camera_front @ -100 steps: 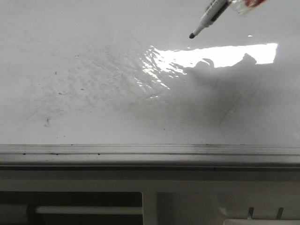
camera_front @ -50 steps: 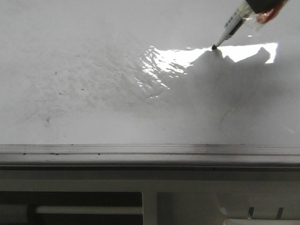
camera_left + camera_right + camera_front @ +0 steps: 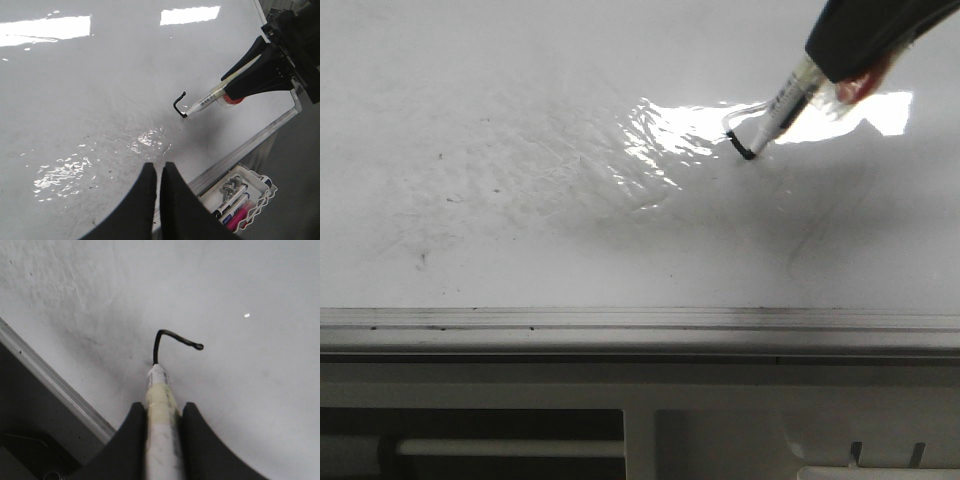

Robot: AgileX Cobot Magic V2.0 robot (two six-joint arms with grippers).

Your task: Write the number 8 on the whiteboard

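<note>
The whiteboard (image 3: 520, 200) is glossy white with grey smears and bright glare. My right gripper (image 3: 850, 55) is shut on a white marker (image 3: 782, 100), whose tip touches the board. A short black hooked stroke (image 3: 738, 143), the first part of the number 8, runs from the tip; it also shows in the left wrist view (image 3: 179, 104) and in the right wrist view (image 3: 172, 342). There the marker (image 3: 161, 410) sits between the right gripper (image 3: 162, 412) fingers. My left gripper (image 3: 155, 172) is shut and empty, above the board near its rail, away from the stroke.
A silver edge rail (image 3: 640, 325) runs along the board's near side. Below it is a beige panel with slots (image 3: 720, 430). A white wire tray (image 3: 240, 195) with several spare markers hangs beside the rail.
The marker tip came down onto the board, then moved left and toward the rail, leaving a short black hooked stroke. The right gripper has come further into the front view.
</note>
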